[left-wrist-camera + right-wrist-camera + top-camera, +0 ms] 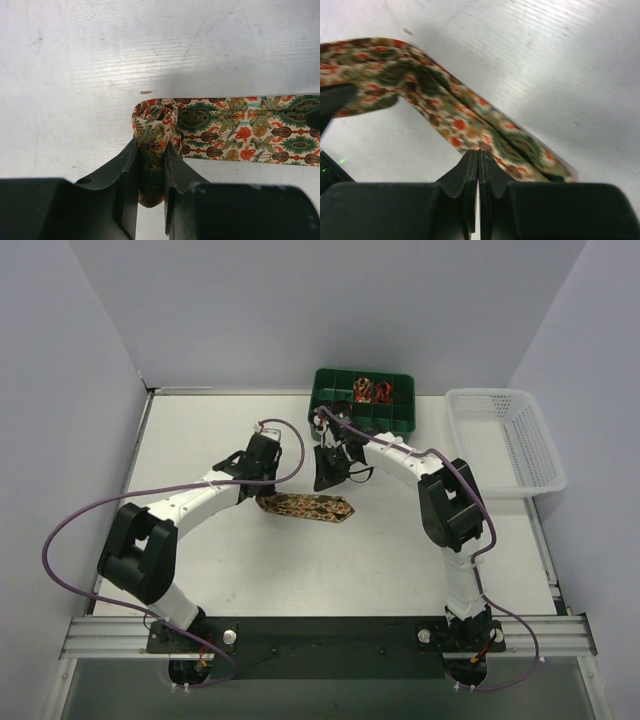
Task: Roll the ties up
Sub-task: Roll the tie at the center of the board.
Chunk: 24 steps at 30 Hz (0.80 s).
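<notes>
One patterned tie [310, 507] lies flat on the white table, its pointed tip toward the right. Its left end is wound into a small coil [155, 117]. My left gripper [151, 146] [263, 492] is shut on that coil, a finger on each side, and the rest of the tie [250, 127] runs off to the right. My right gripper [478, 152] [331, 478] is shut with nothing between its fingers. Its tips sit at the far edge of the tie [460, 115]; I cannot tell whether they touch the fabric.
A green compartment box [345, 382] stands at the back centre with rolled ties [371, 390] in its cells. A white plastic basket [505, 440] sits at the back right. Purple cables loop over both arms.
</notes>
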Each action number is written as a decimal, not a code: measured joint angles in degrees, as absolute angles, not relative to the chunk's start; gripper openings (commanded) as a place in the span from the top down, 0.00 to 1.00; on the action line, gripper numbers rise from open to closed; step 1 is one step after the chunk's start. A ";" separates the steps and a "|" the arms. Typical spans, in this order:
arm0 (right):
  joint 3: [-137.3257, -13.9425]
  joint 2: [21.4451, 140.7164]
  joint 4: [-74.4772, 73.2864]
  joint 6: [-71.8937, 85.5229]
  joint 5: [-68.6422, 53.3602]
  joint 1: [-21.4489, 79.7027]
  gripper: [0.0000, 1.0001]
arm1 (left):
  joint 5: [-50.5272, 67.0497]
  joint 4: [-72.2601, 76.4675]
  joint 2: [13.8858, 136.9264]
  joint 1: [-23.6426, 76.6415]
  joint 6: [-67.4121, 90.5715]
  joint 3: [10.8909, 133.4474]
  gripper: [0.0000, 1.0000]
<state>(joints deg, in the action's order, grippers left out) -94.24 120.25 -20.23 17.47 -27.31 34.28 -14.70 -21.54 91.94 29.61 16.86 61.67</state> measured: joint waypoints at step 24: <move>-90.41 120.25 -20.64 16.80 -25.71 32.53 0.98 | -32.71 -31.03 100.22 35.62 15.42 67.61 0.97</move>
<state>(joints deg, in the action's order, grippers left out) -90.41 120.25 -20.64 16.80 -25.71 32.53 -32.71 -31.03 100.22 35.62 15.42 67.61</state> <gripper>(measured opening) 0.033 0.282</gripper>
